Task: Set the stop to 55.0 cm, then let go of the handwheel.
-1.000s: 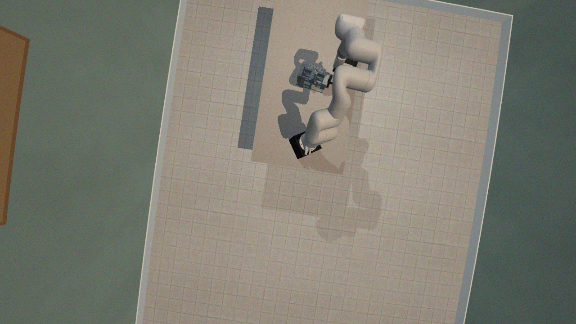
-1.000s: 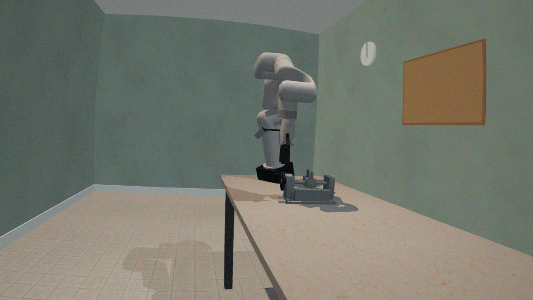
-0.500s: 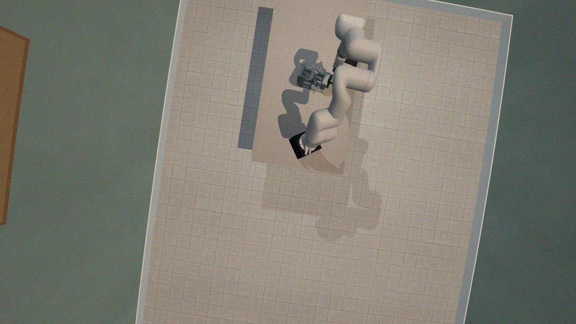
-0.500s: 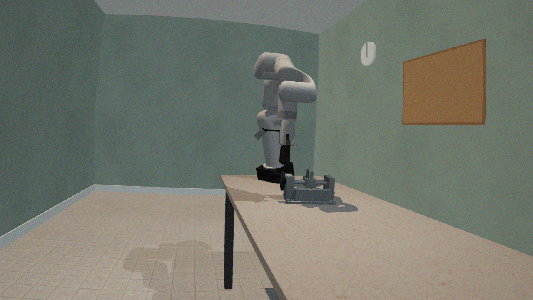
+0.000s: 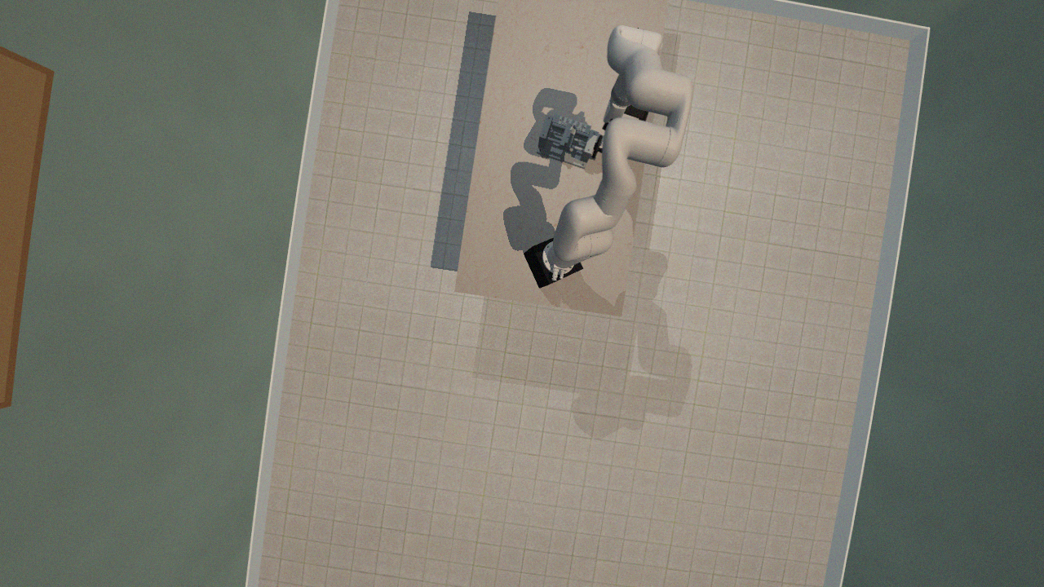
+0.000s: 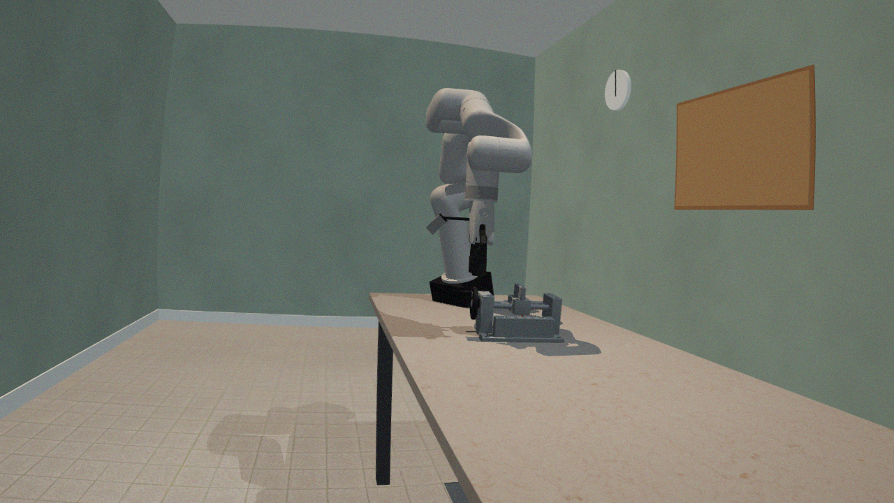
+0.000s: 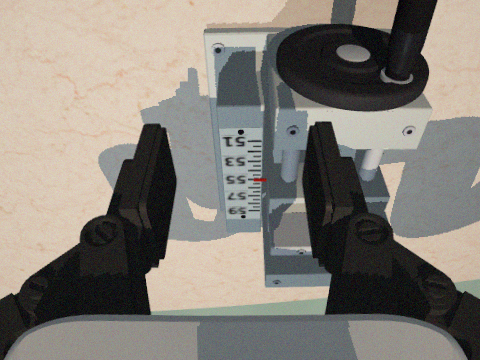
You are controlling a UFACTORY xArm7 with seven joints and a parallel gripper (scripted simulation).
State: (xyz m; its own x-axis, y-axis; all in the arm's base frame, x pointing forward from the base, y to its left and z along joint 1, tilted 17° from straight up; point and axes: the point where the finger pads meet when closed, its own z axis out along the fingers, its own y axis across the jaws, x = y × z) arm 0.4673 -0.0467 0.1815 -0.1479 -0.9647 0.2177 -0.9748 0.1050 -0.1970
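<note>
While pincer (image 7: 236, 174) gapes, handwheel (image 7: 350, 67) unobstructed

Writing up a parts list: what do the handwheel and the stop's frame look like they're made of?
Handwheel: matte black, dull sheen, likely plastic or coated metal; its crank knob looks the same. Frame: flat pale grey with small screw heads, probably painted or bare metal.
</note>
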